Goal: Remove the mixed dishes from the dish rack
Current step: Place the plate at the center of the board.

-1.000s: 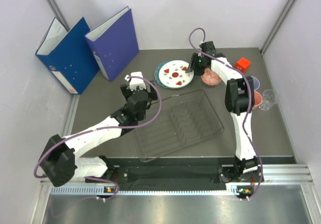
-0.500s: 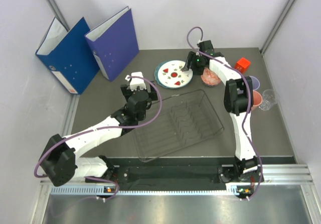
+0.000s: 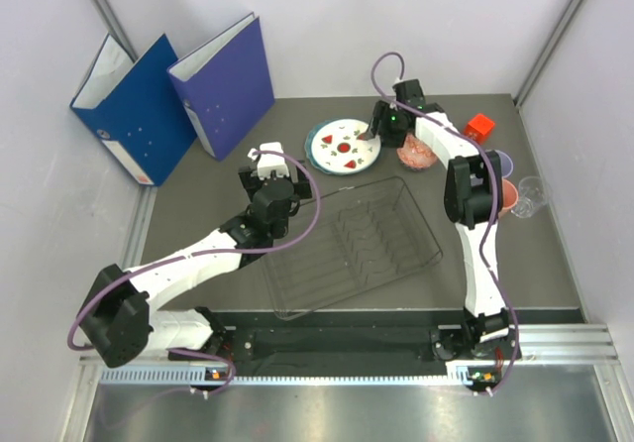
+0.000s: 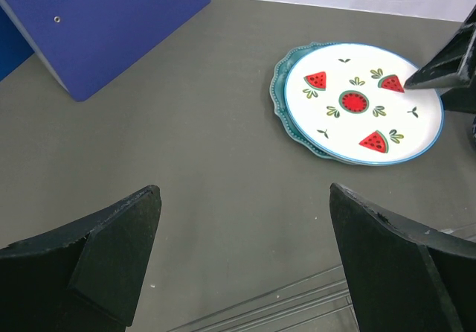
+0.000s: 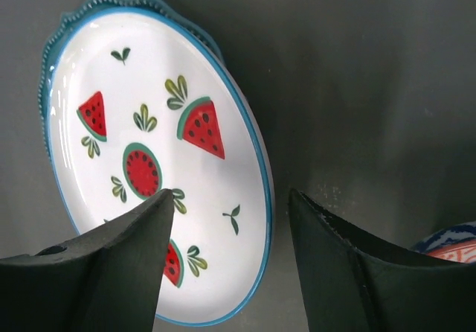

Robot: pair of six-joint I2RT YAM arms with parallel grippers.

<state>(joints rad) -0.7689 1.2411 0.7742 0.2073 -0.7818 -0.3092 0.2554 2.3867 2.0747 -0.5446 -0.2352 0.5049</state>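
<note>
Two plates (image 3: 342,148) (image 4: 277,86), two binders (image 3: 139,110) (image 3: 226,85), one rack (image 3: 369,239), one bowl (image 3: 418,157).

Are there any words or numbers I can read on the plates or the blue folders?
No words or numbers can be read anywhere.
blue binder: a pale patch low on its spine, too small to read.
white plate: only watermelon and leaf pictures, no writing.

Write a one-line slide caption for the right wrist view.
Right gripper, jaws apart, over the rim of the white plate, which lies on the teal plate.
</note>
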